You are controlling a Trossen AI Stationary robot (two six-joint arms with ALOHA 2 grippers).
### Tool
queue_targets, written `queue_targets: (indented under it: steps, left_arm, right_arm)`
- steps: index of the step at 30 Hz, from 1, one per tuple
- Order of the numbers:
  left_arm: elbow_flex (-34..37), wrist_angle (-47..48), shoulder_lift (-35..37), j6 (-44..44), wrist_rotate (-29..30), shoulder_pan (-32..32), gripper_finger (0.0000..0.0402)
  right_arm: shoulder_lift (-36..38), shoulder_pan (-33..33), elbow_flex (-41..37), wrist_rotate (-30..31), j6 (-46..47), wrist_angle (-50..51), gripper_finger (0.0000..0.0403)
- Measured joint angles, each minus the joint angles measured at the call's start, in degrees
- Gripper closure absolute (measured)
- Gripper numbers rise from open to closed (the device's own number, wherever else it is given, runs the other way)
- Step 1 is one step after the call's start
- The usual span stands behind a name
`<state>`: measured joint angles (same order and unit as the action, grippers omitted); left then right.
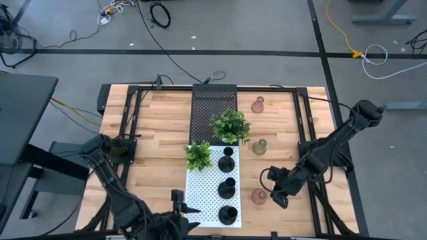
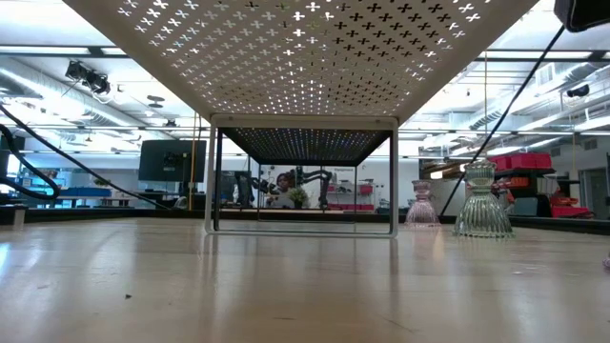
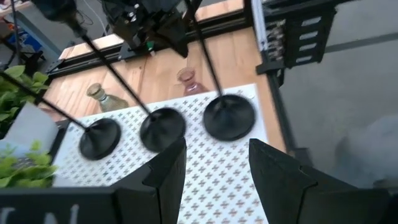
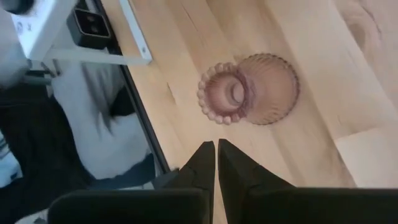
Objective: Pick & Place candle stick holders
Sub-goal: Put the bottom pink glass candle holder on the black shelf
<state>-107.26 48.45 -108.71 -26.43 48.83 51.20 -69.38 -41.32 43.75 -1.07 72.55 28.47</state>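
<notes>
Three black candle stick holders (image 1: 227, 188) stand in a row on a white perforated shelf (image 1: 203, 193). A pink glass holder (image 4: 249, 96) stands on the wood beside that shelf, near the table's front edge. My right gripper (image 4: 216, 155) hovers shut just to its right (image 1: 277, 197), pointing steeply down and touching nothing. A greenish glass holder (image 1: 259, 147) and another pink one (image 1: 257, 105) stand farther back. My left gripper (image 3: 217, 168) is open over the shelf's near left corner, short of the black holders (image 3: 163, 129).
Two leafy potted plants (image 1: 230, 125) (image 1: 198, 155) sit where the white shelf meets a black perforated shelf (image 1: 213, 107) at the back. Black frame rails (image 1: 303, 133) run along both table sides. Bare wood lies left and right of the shelves.
</notes>
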Motion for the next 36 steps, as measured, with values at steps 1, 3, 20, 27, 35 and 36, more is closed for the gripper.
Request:
queue_targets:
  steps: [1, 3, 20, 27, 35, 36]
  left_arm:
    - [0.01, 0.69, 0.00, -0.01, 0.02, -0.20, 0.0223]
    - [0.00, 1.58, 0.00, -0.02, -0.01, -0.66, 0.0223]
    - [0.00, 6.21, 0.01, -0.01, 0.55, -5.08, 0.0223]
    - [0.00, 7.38, 0.01, 0.00, 0.44, -6.11, 0.0223]
    - [0.00, 7.93, 0.02, -0.01, 0.42, -6.04, 0.0223]
    - [0.00, 7.99, 0.02, -0.01, 0.42, -6.03, 0.0223]
  right_arm:
    - [0.00, 0.18, 0.00, -0.65, -0.49, 0.20, 0.0382]
    - [0.00, 0.44, 0.00, -1.32, -1.02, 0.12, 0.0380]
    - [-0.76, 2.25, 0.02, 5.17, -3.99, 1.80, 0.0182]
    - [-5.32, 2.30, 0.02, 4.76, -1.86, 1.36, 0.0184]
    - [-7.68, 3.43, 0.11, 2.35, -0.30, -2.24, 0.0229]
    - [-7.71, 3.58, 0.11, 2.41, -0.57, -2.39, 0.0235]
